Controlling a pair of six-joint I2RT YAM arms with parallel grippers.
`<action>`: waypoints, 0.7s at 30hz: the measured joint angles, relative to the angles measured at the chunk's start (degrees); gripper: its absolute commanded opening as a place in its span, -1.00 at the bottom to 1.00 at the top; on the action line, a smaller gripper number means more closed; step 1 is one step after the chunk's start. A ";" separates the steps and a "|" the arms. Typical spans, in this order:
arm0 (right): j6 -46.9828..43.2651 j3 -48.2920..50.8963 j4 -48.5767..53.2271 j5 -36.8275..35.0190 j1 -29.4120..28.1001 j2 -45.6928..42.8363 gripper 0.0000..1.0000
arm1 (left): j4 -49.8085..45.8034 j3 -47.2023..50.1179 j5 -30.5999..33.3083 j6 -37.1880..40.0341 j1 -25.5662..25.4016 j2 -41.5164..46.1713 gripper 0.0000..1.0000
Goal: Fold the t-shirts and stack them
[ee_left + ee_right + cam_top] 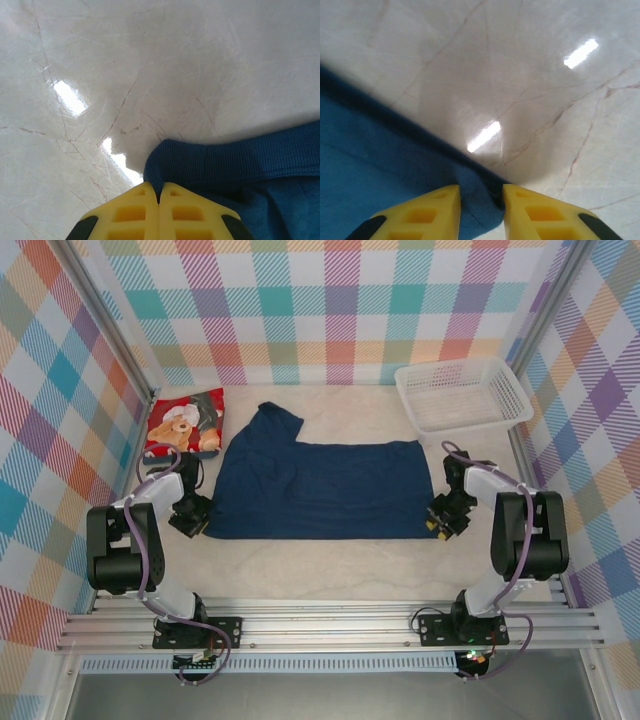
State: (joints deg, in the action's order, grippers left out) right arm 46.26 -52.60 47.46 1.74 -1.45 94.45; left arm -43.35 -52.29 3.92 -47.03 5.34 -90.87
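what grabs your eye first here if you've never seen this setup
The big navy shirt spread across the middle of the table, with a gripper at each near corner: the left gripper shut on its collar, the right gripper straddling the other corner with jaws apart. Next, the folded red shirt with a teddy bear at the far left and the white basket at the far right.

On the table (pixel 320 570), the spread t-shirt (pixel 320 485) lies at the centre, the folded t-shirt (pixel 185 423) behind its left end, the basket (pixel 462 398) in the far-right corner, the left gripper (pixel 196 522) at its near-left corner and the right gripper (pixel 438 523) at its near-right corner.
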 measured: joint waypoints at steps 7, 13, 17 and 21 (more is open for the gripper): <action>-0.15 -0.68 1.27 -0.22 -0.02 -0.13 -1.00 | -3.63 -0.20 2.34 -0.28 -1.09 1.77 -1.00; -0.22 -0.66 7.98 -2.19 -0.07 -4.11 -1.00 | -12.96 0.00 7.63 -5.29 -6.01 9.81 -1.00; -0.02 -0.09 13.16 -2.69 -0.07 -8.02 -1.00 | -17.51 2.51 8.90 -9.84 -7.43 17.64 -1.00; 0.90 1.18 17.35 -2.58 -0.07 -10.38 -1.00 | -20.87 4.35 9.05 -12.63 -7.72 20.46 -1.00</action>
State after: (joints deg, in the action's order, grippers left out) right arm 47.16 -51.42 64.82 -0.84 -1.52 84.07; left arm -64.23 -47.94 12.97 -59.66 -2.37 -70.41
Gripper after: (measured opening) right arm 0.041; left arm 0.048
